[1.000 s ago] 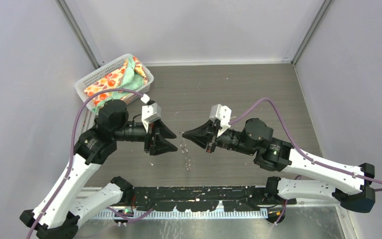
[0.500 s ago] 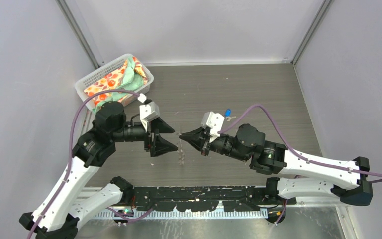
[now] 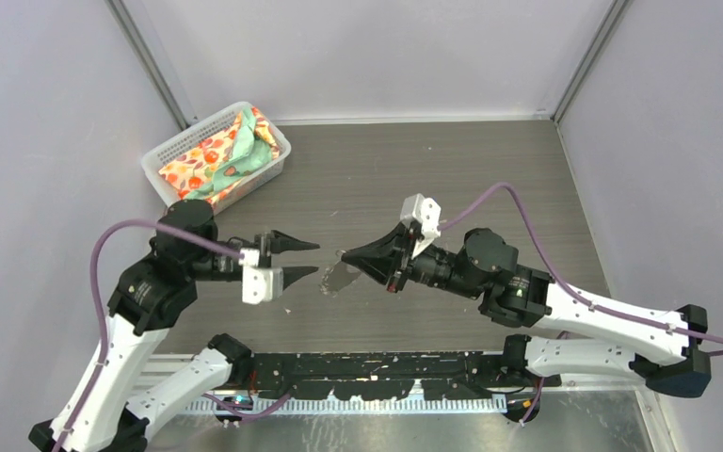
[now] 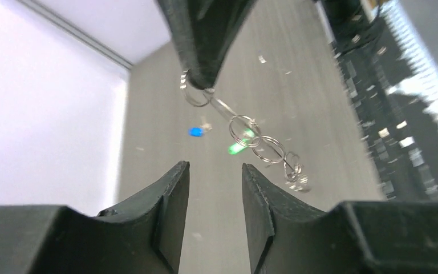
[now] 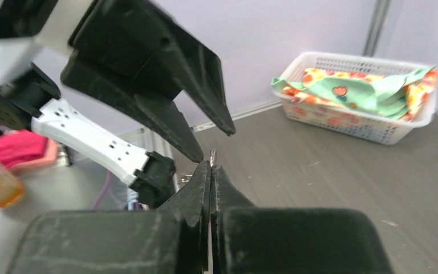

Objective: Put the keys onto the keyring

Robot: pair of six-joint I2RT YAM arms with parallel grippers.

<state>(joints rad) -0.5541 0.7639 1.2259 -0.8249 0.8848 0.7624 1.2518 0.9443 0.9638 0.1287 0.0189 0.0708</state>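
R claw is clenched on the keyring, tips pinched tight on its top ring. The rest of it, a short chain of linked silver rings, dangles below the tips above the bench, approx mid-bench. L claw is released: jaws apart w/ nothing between them, pointing right at the R claw's tip. The two claws are near each other but not touching, and the keyring hangs between them. In the L wrist view the chain crosses just beyond the gap betw. the L fingers. Blue-tag key lies on the bench beyond the chain, apart from it, not on any ring. Green-tag key shows right by the chain's middle rings. It's too blurred to tell if it's threaded on or lying on the bench behind. White mesh basket w/ patterned cloths sits at the far-left of the bench, well apart from both claws.
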